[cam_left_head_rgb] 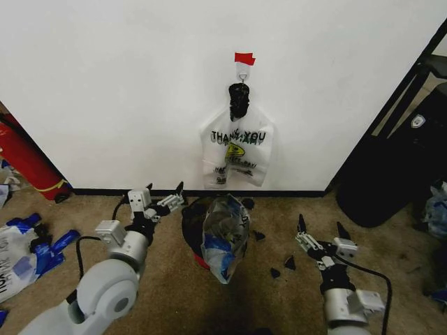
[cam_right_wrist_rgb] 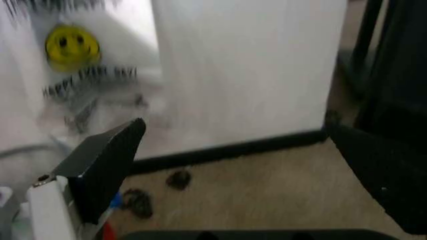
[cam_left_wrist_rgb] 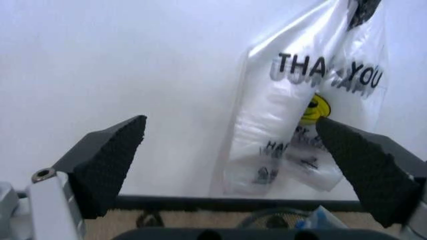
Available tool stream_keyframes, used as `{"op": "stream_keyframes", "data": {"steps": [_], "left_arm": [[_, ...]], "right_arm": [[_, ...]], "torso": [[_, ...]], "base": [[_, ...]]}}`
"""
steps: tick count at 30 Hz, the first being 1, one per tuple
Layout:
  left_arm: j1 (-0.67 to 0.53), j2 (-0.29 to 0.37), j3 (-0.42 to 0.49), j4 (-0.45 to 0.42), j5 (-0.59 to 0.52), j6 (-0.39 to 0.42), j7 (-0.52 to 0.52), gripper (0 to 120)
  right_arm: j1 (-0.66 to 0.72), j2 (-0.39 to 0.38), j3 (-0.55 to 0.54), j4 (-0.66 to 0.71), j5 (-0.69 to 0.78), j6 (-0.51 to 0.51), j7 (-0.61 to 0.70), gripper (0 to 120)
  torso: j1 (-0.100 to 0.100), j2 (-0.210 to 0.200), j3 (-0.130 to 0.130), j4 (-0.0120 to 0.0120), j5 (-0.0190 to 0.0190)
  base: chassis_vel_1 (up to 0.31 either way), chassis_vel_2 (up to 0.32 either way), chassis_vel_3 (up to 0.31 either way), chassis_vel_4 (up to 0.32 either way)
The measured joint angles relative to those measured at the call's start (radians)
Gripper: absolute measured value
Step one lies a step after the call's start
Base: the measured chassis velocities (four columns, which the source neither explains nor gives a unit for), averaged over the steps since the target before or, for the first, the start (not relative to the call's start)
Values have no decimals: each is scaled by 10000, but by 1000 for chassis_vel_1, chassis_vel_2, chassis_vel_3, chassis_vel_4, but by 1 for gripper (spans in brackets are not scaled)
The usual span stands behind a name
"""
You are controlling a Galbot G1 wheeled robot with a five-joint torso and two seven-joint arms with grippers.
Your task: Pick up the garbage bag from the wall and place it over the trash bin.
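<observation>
Garbage bag (cam_left_head_rgb: 225,237) slumped over trash bin (cam_left_head_rgb: 191,227), centre frame, long axis top-to-bottom. Left gripper (cam_left_head_rgb: 165,190) nearer, just upper-left, jaws spread. Right gripper (cam_left_head_rgb: 320,225) farther right, jaws spread.

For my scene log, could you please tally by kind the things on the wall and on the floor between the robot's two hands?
Plastic bags: 2, the white "THANK YOU" bag hanging on the wall, and the garbage bag at the trash bin
Trash bin: 1
Robot hands: 2, left hand and right hand, both open
Total: more than 5, counting the black scraps on the floor
</observation>
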Motion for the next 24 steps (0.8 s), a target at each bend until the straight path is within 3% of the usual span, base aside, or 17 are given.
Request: {"op": "stream_keyframes", "data": {"steps": [2,6,10,14,17,24], "left_arm": [[236,65,-370,25,-5,-114,157,100],[1228,210,-1930,12,-268,-288,385,100],[1862,278,-3041,4,-475,-313,391,100],[2078,248,-3385,-58,-506,-277,319,100],[2090,115,-3415,-173,-513,-103,149,100],[1764,-49,-2846,-133,-505,57,-222,100]], "right_arm": [[397,-69,-251,-206,140,-260,39,100],[1867,4,-1472,-868,196,-1181,473,100],[2829,444,-2346,-1181,293,-2293,1138,100],[3167,871,-2696,-1229,296,-3136,1630,100],[3226,1710,-3252,-1120,-241,-4516,2416,100],[2723,2309,-3627,-1107,-1198,-5015,2854,100]], "torso": [[0,0,0,4,4],[0,0,0,23,5],[0,0,0,17,3],[0,-1,1,17,7],[0,-1,0,15,5],[-1,-1,-1,12,4]], "base": [[0,0,0,0],[0,0,0,0],[0,0,0,0],[0,0,0,0],[0,0,0,0],[0,0,0,0]]}}
